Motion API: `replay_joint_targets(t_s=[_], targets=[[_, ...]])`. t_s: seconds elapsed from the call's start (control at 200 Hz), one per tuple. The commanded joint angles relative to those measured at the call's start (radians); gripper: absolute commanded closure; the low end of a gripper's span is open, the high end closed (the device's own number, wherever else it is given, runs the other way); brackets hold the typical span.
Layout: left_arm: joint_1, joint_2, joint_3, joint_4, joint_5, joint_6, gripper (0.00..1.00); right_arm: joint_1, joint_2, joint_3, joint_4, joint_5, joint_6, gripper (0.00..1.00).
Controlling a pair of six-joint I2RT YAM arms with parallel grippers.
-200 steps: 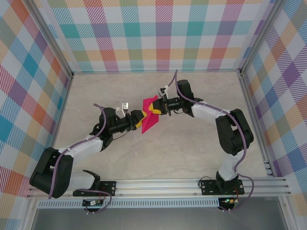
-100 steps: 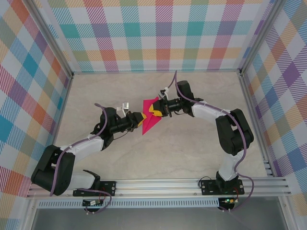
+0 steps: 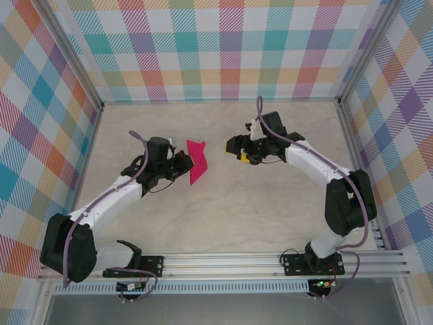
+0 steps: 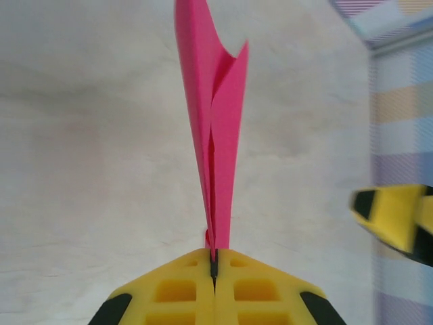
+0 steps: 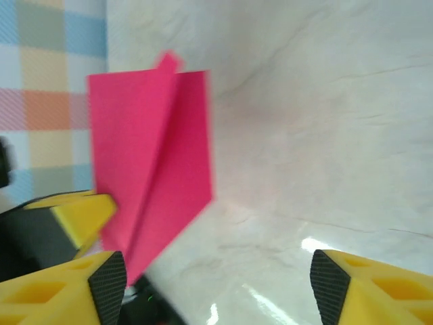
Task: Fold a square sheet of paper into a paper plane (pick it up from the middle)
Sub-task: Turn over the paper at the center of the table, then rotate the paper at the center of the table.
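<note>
Left gripper (image 3: pixel 184 164), left of centre on the table (image 3: pixel 223 223): jaws clenched on one end of the pink paper (image 3: pixel 197 161), a folded, creased, pointed shape. In the left wrist view its yellow fingertips (image 4: pixel 183 291) press together and the paper rises edge-on from the seam, layers splaying at the far tip. Right gripper (image 3: pixel 238 150), right of the paper and apart from it: jaws spread wide, grasping nothing. Checked walls (image 3: pixel 216 47) beyond.

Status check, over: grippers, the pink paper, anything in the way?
Left gripper shut on the folded pink paper, pinching its near end. Right gripper open, apart from the paper. No obstruction seen between them.
</note>
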Motion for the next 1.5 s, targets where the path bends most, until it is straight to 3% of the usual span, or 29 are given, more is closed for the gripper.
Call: replay_joint_targets(t_s=[0.0,0.12,0.23,0.335,0.43,0.54,0.71,0.82,0.915,1.04,1.18,1.495], targets=[[-0.062,0.012,0.109,-0.415,-0.420,0.181,0.96,0.002,-0.059,-0.054,-0.072,0.222,-0.056,0.18],[-0.124,0.103,0.193,-0.573,-0.699,0.189,0.96,0.002,-0.097,-0.110,-0.025,0.243,-0.047,0.09],[-0.192,0.238,0.288,-0.699,-0.885,0.145,0.96,0.003,-0.116,-0.144,-0.001,0.271,-0.040,0.05],[-0.246,0.387,0.381,-0.785,-0.977,0.099,0.96,0.000,-0.128,-0.154,-0.017,0.311,-0.031,0.03],[-0.288,0.525,0.463,-0.814,-0.985,0.076,0.95,0.001,-0.148,-0.179,-0.025,0.359,-0.016,0.03],[-0.322,0.639,0.527,-0.778,-0.915,0.070,0.91,-0.002,-0.177,-0.214,-0.031,0.411,0.007,0.03],[-0.321,0.671,0.495,-0.574,-0.678,0.084,0.77,-0.009,-0.211,-0.257,-0.030,0.438,0.023,0.03],[-0.302,0.627,0.455,-0.439,-0.497,0.102,0.65,-0.010,-0.222,-0.274,-0.024,0.436,0.020,0.04],[-0.277,0.555,0.405,-0.324,-0.306,0.134,0.54,-0.007,-0.234,-0.300,0.035,0.359,-0.015,0.09],[-0.221,0.425,0.329,-0.226,-0.150,0.124,0.42,0.028,-0.218,-0.279,0.043,0.343,-0.023,0.10],[-0.121,0.271,0.222,-0.192,-0.108,0.073,0.31,0.129,-0.137,-0.224,0.076,0.329,0.006,0.12],[0.188,-0.036,-0.075,-0.220,-0.188,0.002,0.10,0.399,0.167,0.021,0.178,0.266,0.049,0.14]])
